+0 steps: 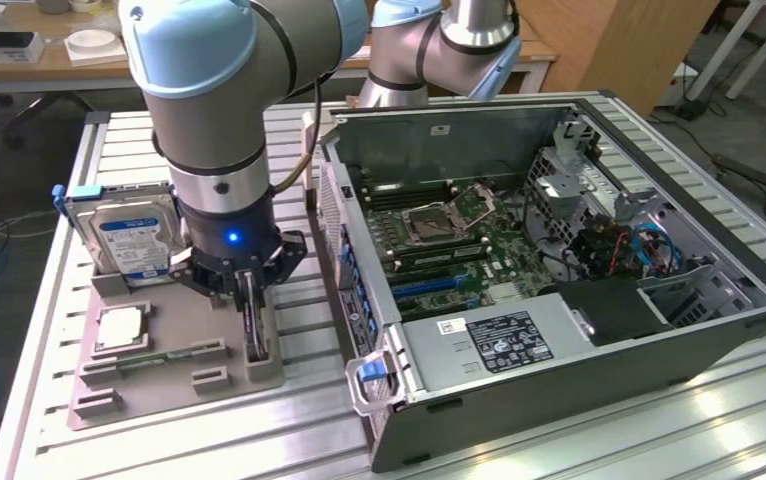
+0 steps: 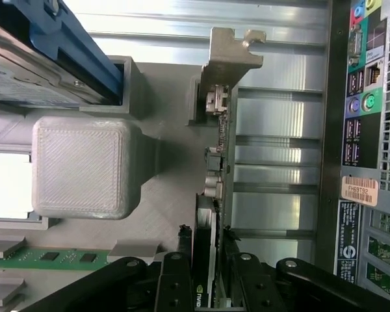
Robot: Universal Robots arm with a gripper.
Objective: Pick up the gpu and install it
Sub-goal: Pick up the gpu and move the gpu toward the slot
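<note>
Gripper point(image 2: 206, 260) clamped on both faces of the gpu point(image 2: 216, 169) — the card stands on edge in 1 slot of the grey holder tray point(image 1: 156, 405), its top edge free for grasping — on the counter point(image 1: 597, 435) just beside the open computer case point(image 1: 743, 310).

Bright, even overhead light is filling both views; glare is streaking off the ribbed metal table point(image 1: 703, 420), and soft shadows are pooling inside the open computer case point(image 1: 450, 140).
</note>
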